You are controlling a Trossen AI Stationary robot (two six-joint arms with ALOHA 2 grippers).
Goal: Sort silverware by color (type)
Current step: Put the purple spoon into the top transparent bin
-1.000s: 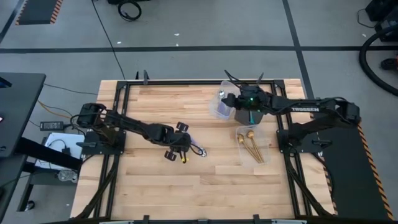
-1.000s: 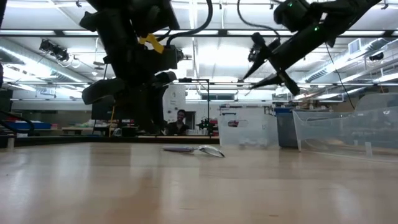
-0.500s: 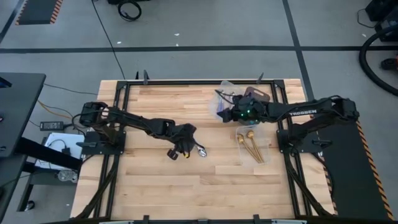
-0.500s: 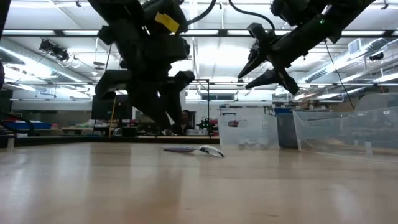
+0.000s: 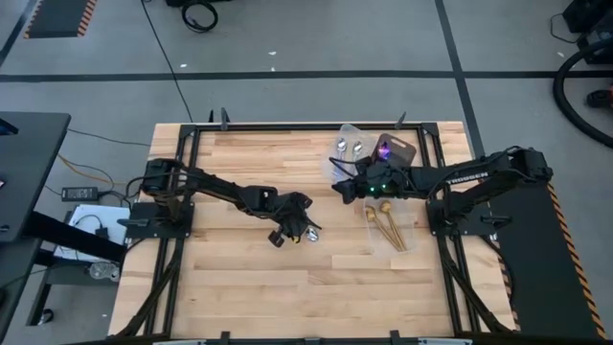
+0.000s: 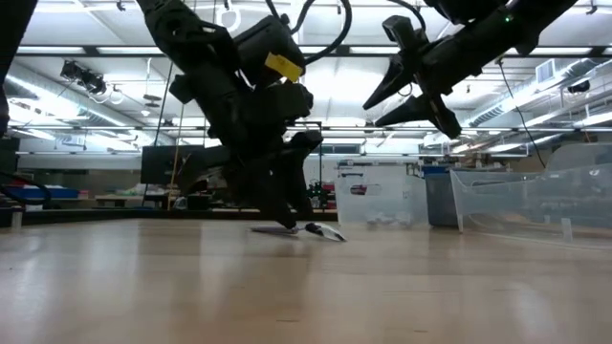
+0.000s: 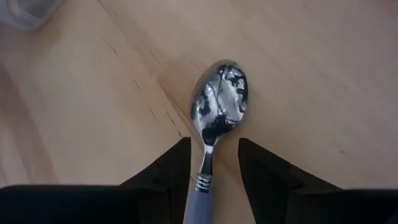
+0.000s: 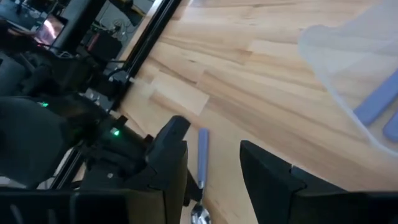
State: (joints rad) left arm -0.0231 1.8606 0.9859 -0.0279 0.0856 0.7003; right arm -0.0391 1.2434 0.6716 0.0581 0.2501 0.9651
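A shiny silver spoon (image 7: 214,121) with a pale lilac handle is seen lying flat on the wooden bench (image 5: 230,278). The left gripper (image 7: 209,163) is lowered astride its neck, jaws parted, ungripped, handle running back between them. The right gripper (image 6: 387,94) is held aloft, released, empty.
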